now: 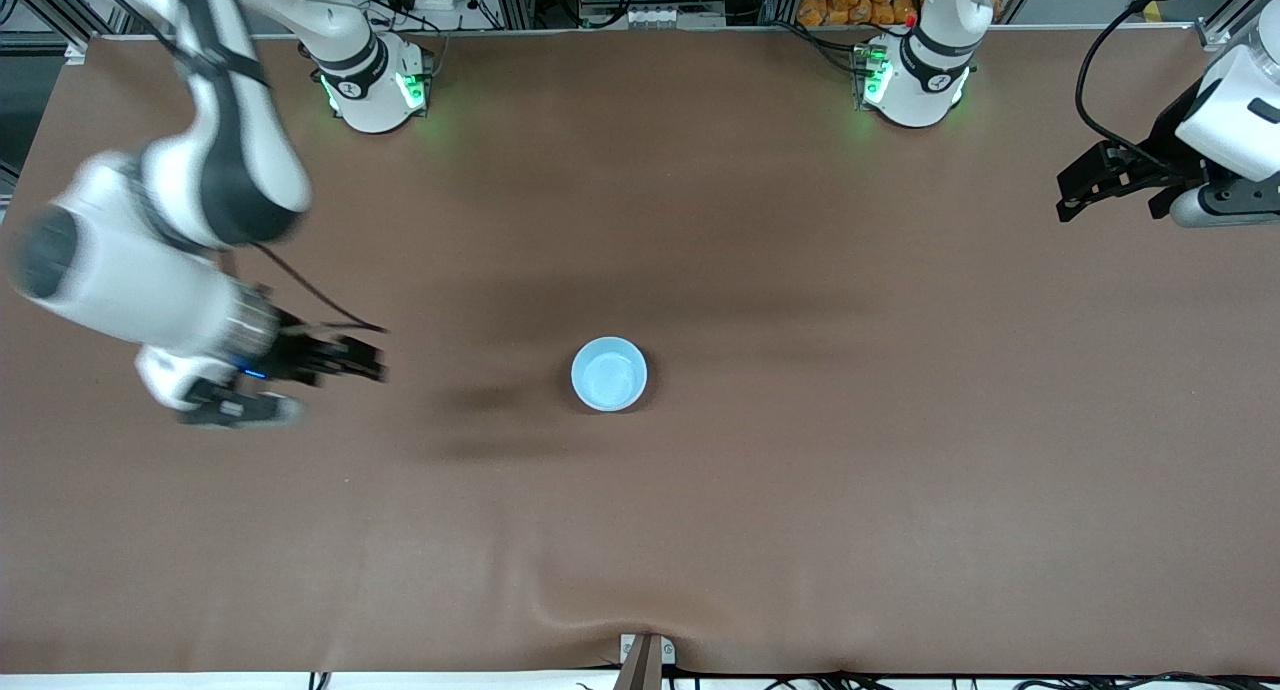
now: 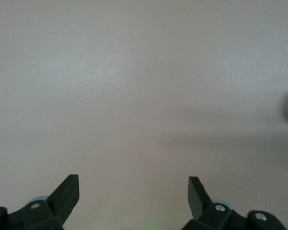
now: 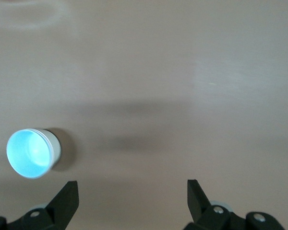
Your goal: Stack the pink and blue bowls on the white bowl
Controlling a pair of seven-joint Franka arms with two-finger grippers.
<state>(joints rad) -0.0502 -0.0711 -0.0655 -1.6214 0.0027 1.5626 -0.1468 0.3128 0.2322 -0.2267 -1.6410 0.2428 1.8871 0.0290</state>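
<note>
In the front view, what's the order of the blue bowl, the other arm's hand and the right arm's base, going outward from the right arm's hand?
1. Right arm's base, at the table's top edge.
2. Blue bowl, mid-table; nearly tied with the base.
3. Left hand, over its own end.
Right hand is open.

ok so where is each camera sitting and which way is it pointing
Front view: high across the table, facing the robots' bases, looking down on the brown table and the blue bowl; both arms show, right gripper and left gripper.
Left wrist view: on the left arm's wrist, looking down at the table, with the blue bowl's edge at the right; its open fingertips show.
Right wrist view: on the right arm's wrist, looking down at the table and the blue bowl; its open fingertips show.
Shared: all three views show the blue bowl.
</note>
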